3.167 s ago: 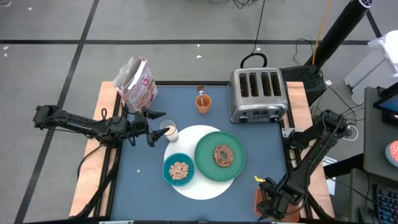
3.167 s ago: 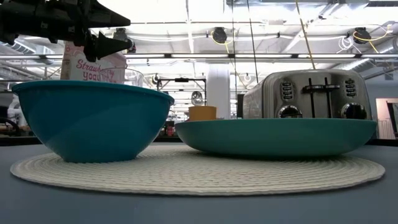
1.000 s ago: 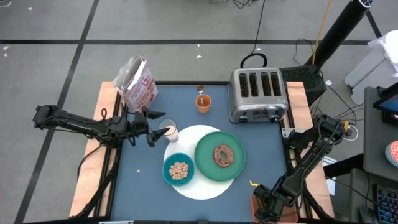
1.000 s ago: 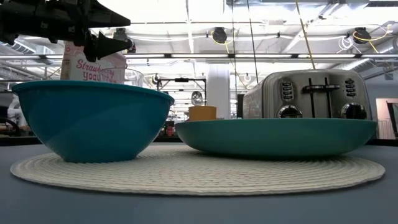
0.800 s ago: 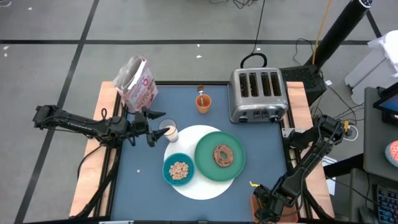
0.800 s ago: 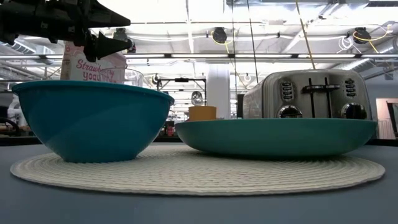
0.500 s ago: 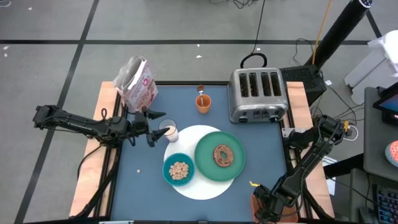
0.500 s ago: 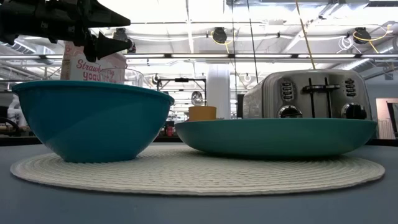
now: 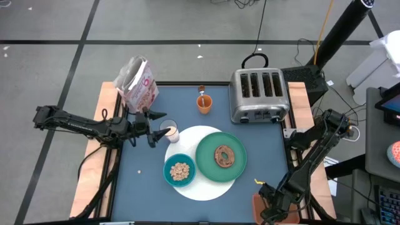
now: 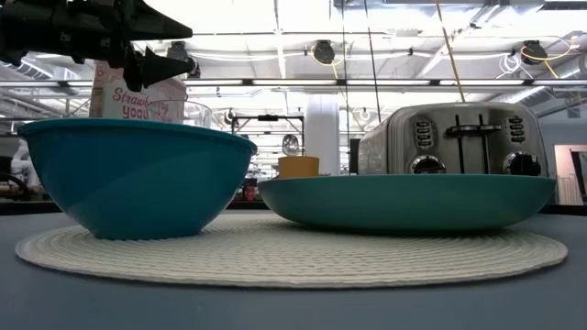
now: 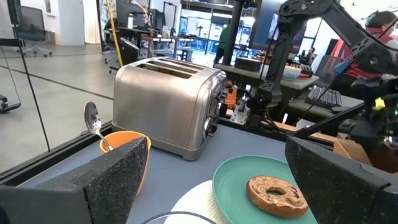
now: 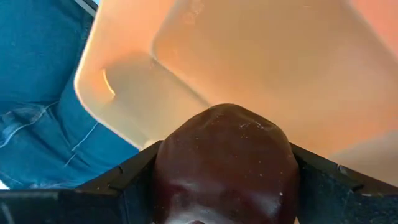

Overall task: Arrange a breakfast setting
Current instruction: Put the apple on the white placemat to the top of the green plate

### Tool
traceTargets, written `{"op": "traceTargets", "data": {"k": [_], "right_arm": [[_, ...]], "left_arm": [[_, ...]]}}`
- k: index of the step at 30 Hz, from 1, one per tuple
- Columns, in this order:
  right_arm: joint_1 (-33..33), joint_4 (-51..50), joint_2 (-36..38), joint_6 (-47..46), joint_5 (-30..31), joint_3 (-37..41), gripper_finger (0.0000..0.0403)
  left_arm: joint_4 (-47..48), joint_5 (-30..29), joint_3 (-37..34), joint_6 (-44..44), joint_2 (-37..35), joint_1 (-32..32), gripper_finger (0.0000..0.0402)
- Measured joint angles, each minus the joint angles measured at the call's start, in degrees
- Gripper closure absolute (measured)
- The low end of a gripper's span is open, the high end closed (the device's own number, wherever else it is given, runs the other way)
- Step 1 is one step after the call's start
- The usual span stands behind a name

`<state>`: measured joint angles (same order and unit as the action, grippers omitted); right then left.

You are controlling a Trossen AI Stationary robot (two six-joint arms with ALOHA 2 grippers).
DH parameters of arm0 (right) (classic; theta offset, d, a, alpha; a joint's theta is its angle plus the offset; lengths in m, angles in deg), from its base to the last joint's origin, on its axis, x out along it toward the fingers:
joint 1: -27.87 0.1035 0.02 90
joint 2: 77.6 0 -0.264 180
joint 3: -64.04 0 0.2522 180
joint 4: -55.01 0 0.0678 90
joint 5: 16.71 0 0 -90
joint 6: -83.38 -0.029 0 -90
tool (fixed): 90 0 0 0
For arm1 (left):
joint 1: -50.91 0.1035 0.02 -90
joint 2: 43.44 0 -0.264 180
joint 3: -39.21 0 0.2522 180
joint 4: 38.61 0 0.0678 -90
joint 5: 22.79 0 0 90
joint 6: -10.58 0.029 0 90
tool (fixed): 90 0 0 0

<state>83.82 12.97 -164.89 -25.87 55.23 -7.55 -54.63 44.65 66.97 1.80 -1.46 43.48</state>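
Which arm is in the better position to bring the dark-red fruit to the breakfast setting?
The right arm. Its pincer is already closed on the dark-red fruit, above the orange tray at the table's near right corner. The left pincer is open beside the milk glass, far from the fruit.

A dark-red fruit [image 12: 225, 168] fills the space between the right gripper [image 12: 224, 180]'s two dark fingers [image 12: 348, 190], which press against its sides. Behind it lies an orange tray [image 12: 261, 56], and beside the tray a stretch of blue denim [image 12: 43, 93].
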Motion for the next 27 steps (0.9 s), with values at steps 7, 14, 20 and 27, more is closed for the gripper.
{"op": "traceTargets", "data": {"k": [7, 14, 20, 27], "right_arm": [[-1.0, -2.7, 6.9, -2.9, 0.1, 0.0, 0.0126], [-4.4, -4.7, 13.8, -5.7, 0.7, 0.0, 0.0126], [-10.7, -5.3, 18.2, -2.6, 10.8, 0.0, 0.0126], [-22.1, -2.8, 19.5, 8.4, 21.0, 0.0, 0.0126]], "left_arm": [[0.0, 0.0, 0.0, 0.0, 0.0, 0.0, 0.0016], [0.0, 0.0, 0.0, 0.0, 0.0, 0.0, 0.0016], [0.0, 0.0, 0.0, 0.0, 0.0, 0.0, 0.0016], [0.0, 0.0, 0.0, -0.1, 0.0, 0.0, 0.0016]]}}
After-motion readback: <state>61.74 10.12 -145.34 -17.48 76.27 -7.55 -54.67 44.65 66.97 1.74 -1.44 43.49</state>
